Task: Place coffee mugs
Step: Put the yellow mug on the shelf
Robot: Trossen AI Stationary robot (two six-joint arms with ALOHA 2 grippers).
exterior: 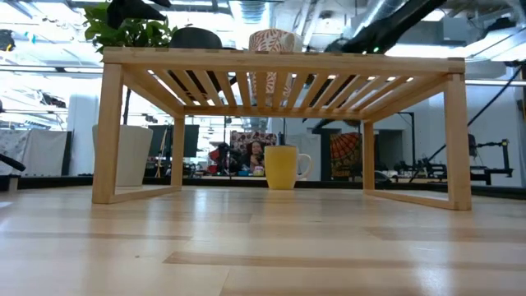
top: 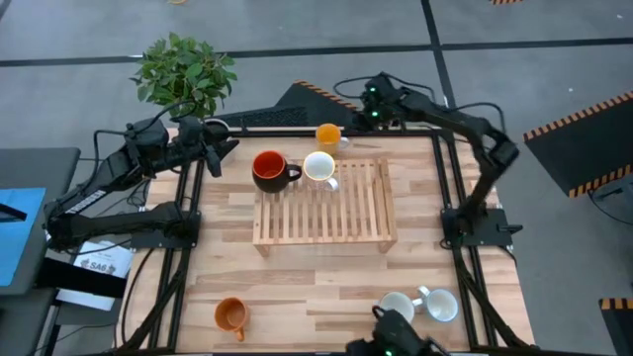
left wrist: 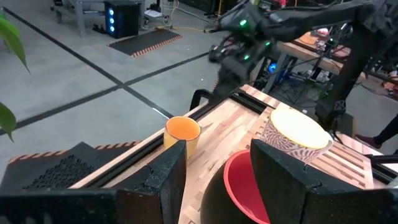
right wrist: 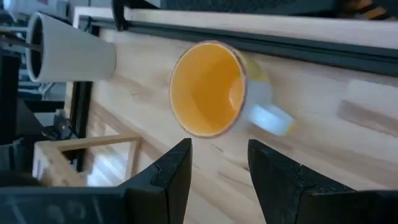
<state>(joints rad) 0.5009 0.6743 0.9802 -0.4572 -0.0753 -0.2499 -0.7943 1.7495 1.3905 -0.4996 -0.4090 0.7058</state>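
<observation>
A red mug with a black handle (top: 269, 170) and a pale patterned mug (top: 319, 168) stand on the far left part of a slatted wooden rack (top: 336, 222). A yellow-orange mug (top: 328, 135) stands on the table behind the rack. A darker orange mug (top: 230, 315) stands at the near left, and two white mugs (top: 396, 305) (top: 440, 305) at the near right. My left gripper (left wrist: 217, 180) is open just left of the red mug (left wrist: 242, 193), touching nothing. My right gripper (right wrist: 219, 168) is open and hovers beside the yellow-orange mug (right wrist: 208, 87).
A potted plant (top: 183, 71) in a white pot (exterior: 119, 156) stands on the table's far left corner. The rack's legs (exterior: 107, 131) leave an open space beneath it. Black rails run along the table's edges (top: 450, 178). A person shows in the room beyond (exterior: 255, 152).
</observation>
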